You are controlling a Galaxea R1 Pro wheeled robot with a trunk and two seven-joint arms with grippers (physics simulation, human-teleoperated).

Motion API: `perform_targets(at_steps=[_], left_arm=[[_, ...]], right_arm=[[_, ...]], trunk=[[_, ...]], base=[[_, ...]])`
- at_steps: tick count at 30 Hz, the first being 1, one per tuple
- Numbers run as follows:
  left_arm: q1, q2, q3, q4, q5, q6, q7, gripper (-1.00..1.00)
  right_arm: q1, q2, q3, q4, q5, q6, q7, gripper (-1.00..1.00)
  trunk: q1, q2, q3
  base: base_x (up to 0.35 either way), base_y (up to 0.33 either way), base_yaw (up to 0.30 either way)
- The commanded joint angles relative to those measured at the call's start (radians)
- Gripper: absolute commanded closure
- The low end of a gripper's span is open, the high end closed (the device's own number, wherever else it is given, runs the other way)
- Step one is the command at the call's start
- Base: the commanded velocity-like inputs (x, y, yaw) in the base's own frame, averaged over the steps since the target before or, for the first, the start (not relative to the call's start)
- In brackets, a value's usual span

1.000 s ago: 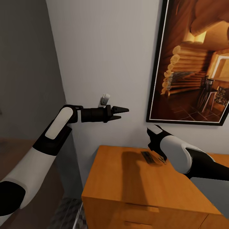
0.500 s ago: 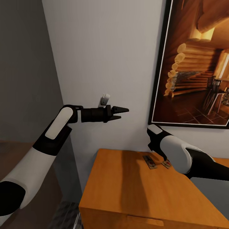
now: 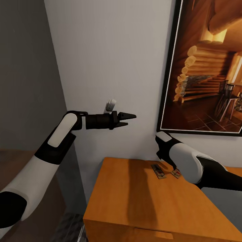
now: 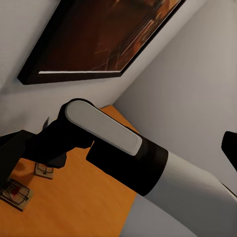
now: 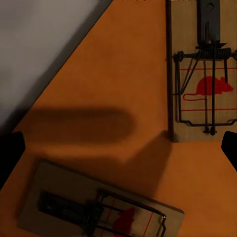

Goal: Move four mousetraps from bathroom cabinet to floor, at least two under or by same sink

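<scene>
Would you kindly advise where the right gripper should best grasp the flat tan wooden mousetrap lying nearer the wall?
Probably across the long bare edges of the flat tan wooden mousetrap, coming straight down from above. It lies flat on the orange-brown cabinet top, and its dark wire spring and bar cover the upper face.

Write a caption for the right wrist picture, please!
Two mousetraps with red mouse prints lie apart on the orange cabinet top.

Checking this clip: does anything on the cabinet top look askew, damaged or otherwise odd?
Nothing looks damaged. Two mousetraps lie flat on the cabinet top near the wall, turned at different angles to each other rather than lined up. The right arm hangs over them.
</scene>
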Motion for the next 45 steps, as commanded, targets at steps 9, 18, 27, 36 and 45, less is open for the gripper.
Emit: perform_targets(at_steps=[9,18,27,36,45], left_arm=[[-0.001,0.000,-0.001,0.000,0.006,0.000,0.005,-1.00],[-0.001,-0.001,-0.004,0.000,0.006,0.000,0.005,-1.00],[-0.001,-0.001,-0.006,0.000,0.006,0.000,0.005,-1.00],[-0.001,-0.001,-0.006,0.000,0.006,0.000,0.005,-1.00],[-0.001,-0.001,-0.006,0.000,0.006,0.000,0.005,-1.00]], right_arm=[[0.000,0.000,-0.009,-0.001,0.007,0.010,-0.009,-1.00],[0.000,0.000,-0.009,-0.001,0.006,0.010,-0.012,-1.00],[0.000,0.000,-0.010,-0.001,0.006,0.010,-0.013,-1.00],[0.000,-0.001,-0.010,-0.001,0.006,0.010,-0.010,-1.00],[0.000,-0.002,-0.010,-0.001,0.006,0.010,-0.010,-1.00]], trunk=[[0.000,-0.001,-0.001],[0.000,-0.001,-0.001],[0.000,-0.001,-0.001],[0.000,-0.001,-0.001],[0.000,-0.001,-0.001]], base=[[0.000,0.000,0.000],[0.000,0.000,0.000],[0.000,0.000,-0.034],[0.000,0.000,-0.062],[0.000,0.000,-0.066]])
